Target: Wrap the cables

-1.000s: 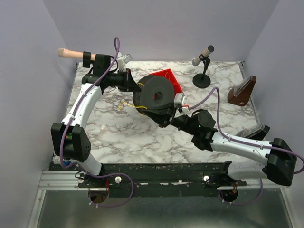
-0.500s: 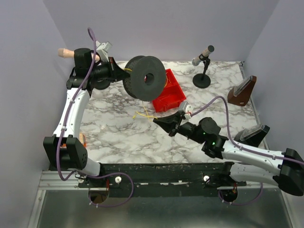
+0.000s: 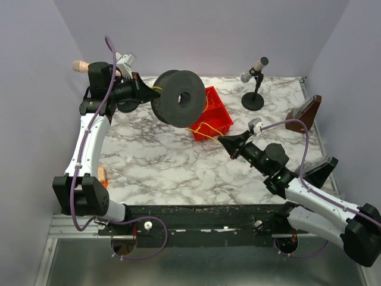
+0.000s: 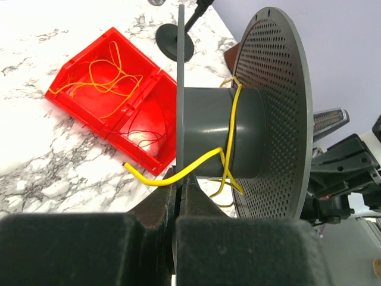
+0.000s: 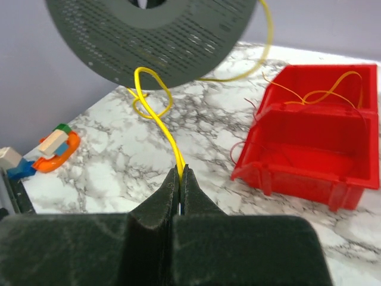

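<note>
A dark grey perforated spool (image 3: 178, 97) hangs in the air above the table's back left. My left gripper (image 3: 144, 90) is shut on its thin flange (image 4: 178, 89), which runs down between the jaws (image 4: 180, 182). A yellow cable (image 4: 235, 119) loops round the hub (image 4: 205, 131), and one loose end sticks out to the left. From the spool the cable (image 3: 205, 126) runs down and right to my right gripper (image 3: 223, 140), which is shut on it. The right wrist view shows the cable (image 5: 161, 122) rising out of the closed tips (image 5: 180, 170) towards the spool (image 5: 155, 30).
A red two-compartment bin (image 3: 221, 122) sits under and behind the spool, with thin orange cables (image 4: 101, 77) lying in it. At the back right are a small microphone stand (image 3: 255, 89) and a brown wedge (image 3: 303, 114). An orange toy (image 5: 56, 149) lies near the left edge.
The left arm has lifted the spool up and back to the left. The right gripper has drawn away to the right with the cable, which now stretches between them.
</note>
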Controlling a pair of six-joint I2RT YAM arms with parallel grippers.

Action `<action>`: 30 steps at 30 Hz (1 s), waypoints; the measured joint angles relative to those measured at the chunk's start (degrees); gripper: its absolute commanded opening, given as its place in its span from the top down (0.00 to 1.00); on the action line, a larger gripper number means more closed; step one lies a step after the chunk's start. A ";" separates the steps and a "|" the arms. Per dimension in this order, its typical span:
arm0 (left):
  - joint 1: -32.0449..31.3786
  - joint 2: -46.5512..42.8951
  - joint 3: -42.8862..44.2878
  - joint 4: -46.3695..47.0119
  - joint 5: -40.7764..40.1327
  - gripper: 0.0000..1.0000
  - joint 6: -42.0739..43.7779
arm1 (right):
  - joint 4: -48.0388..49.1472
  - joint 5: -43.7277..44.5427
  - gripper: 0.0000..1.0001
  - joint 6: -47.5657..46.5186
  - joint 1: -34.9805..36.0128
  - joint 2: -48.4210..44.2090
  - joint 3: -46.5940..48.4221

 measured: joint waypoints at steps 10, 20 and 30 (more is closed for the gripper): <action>2.29 -0.83 -0.11 0.22 0.42 1.00 -0.26 | -1.55 -1.62 0.99 4.85 -8.90 -0.76 -2.82; 4.20 -0.94 -0.11 1.64 1.03 1.00 -2.10 | -4.09 -4.50 0.99 6.51 -13.66 -0.83 -4.63; 4.50 -0.96 -0.74 1.92 0.76 1.00 -1.46 | -5.60 -11.98 0.99 7.32 -14.51 -0.63 -4.39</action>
